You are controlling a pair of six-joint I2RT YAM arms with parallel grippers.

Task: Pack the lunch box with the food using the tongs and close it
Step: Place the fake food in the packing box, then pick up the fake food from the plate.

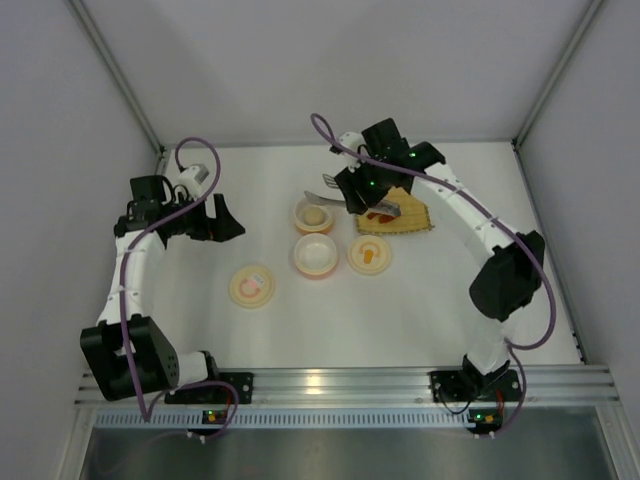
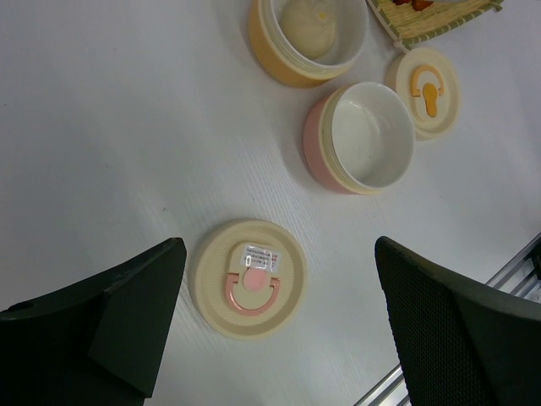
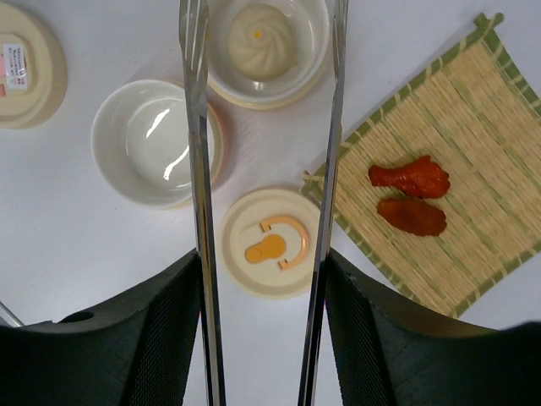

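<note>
R gripper point(image 3: 262, 288) clamped on tongs point(image 3: 197, 169), arms spread; tong tips cut off at frame top. L gripper point(image 2: 279, 254) wide apart, empty. Bowl point(image 3: 270, 97) ahead of R gripper, rim cropped.

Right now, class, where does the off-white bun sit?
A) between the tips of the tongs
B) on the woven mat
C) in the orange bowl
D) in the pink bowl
C: the bun lies inside the orange bowl; the pink bowl beside it is empty, and the mat carries only the two red-orange pieces.
</note>
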